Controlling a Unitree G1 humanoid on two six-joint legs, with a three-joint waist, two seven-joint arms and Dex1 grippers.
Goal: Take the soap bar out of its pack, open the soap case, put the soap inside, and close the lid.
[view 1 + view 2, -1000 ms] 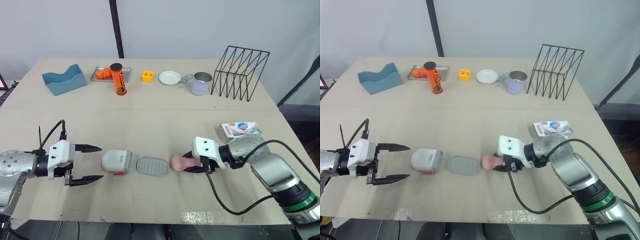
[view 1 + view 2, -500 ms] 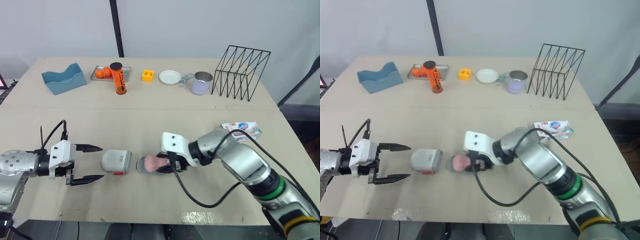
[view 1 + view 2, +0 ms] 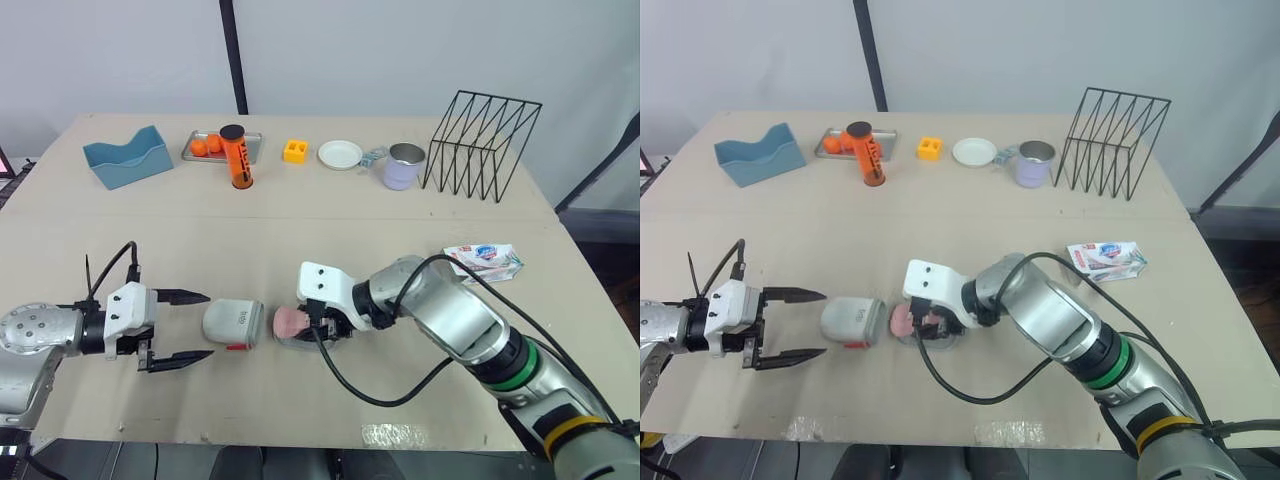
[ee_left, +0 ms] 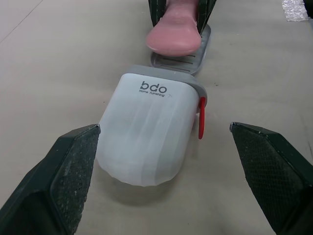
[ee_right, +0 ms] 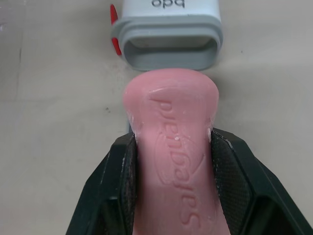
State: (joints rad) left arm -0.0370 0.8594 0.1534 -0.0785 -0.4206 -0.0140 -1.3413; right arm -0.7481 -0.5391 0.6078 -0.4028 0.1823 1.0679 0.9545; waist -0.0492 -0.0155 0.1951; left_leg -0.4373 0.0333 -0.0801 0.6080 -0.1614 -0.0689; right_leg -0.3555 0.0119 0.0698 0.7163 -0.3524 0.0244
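Over the table's (image 3: 330, 225) front half, the left gripper (image 3: 205, 325) sat spread beside the white case cover (image 3: 233, 323). At the cover's open mouth, the right gripper (image 3: 322, 322) pinched the pink soap (image 5: 171, 127) over the grey tray (image 4: 195, 56); the soap pack (image 3: 484, 259) lay farther back.

I have the pink soap bar (image 5: 171, 112) unwrapped and pinched by its long sides in the right hand (image 5: 172, 147), with raised lettering on its upper face. Its free, rounded end points straight at the open mouth of the case cover (image 3: 233, 323). The cover is a white shell with a grey rim, "bdo" printed on it and a small red tab at one side, and it lies on its side on the worktop. The grey slotted tray (image 4: 198, 55) lies flat just in front of that mouth, under the soap; I can't tell whether the bar touches it. The pack (image 3: 484, 258), white with blue and red print, lies flat well apart on my right.
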